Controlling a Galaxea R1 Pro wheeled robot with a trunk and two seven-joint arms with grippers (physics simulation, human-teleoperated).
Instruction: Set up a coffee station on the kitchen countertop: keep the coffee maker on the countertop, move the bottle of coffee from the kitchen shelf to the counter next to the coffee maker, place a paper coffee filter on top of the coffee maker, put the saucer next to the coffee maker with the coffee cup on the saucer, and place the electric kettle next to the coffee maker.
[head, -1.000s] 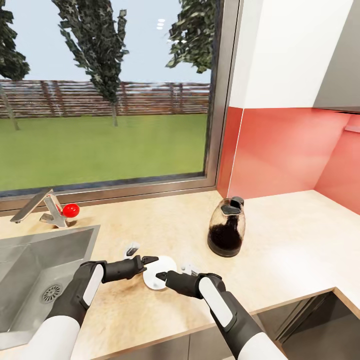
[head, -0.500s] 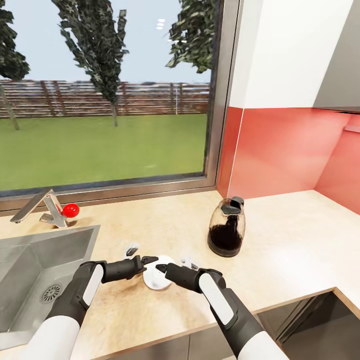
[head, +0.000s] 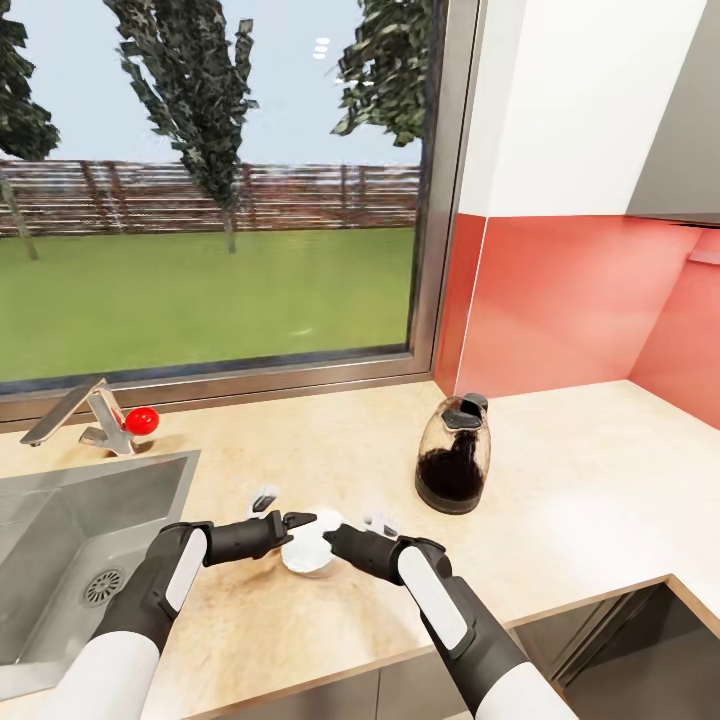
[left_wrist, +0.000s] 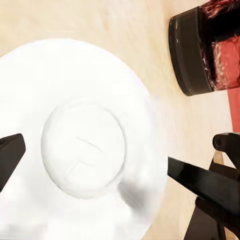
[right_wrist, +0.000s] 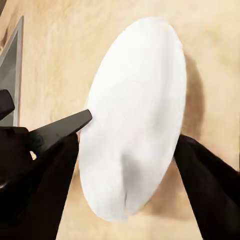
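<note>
Head view: both grippers, left gripper (head: 300, 521) and right gripper (head: 328, 541), stand open around the saucer (head: 305, 550) near the countertop (head: 560, 500) front edge. Next, I judge, one closes on its rim.

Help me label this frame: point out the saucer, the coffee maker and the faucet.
saucer (left_wrist: 85, 145): left wrist view, its round centre well.
coffee maker (head: 455, 470): head view, the glass body holding dark coffee.
faucet (head: 85, 412): head view, the metal spout.

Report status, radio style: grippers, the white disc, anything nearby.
Both grippers open, left gripper and right gripper flanking the saucer on the countertop. Coffee maker beyond, apart from it.
</note>
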